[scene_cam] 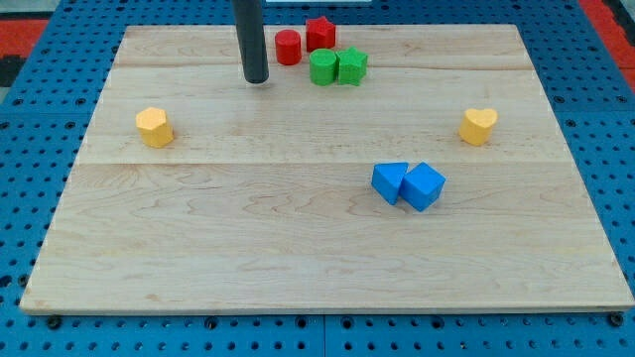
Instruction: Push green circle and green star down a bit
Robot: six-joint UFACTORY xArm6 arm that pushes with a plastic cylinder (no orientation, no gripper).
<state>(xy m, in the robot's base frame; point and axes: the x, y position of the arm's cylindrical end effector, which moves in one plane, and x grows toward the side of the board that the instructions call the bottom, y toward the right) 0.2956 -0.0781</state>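
My tip (256, 79), with no hand to open, is moving, left of the green circle (322, 67) and green star (351, 65); next it must get above them.

Tabletop (248, 248): light wood. Red cylinder (288, 47) and red star (319, 33) sit at the far edge, close together. Yellow hexagon (154, 127) at left, yellow heart (478, 126) at right. Two blue blocks (390, 181) (424, 186) touch, right of centre.
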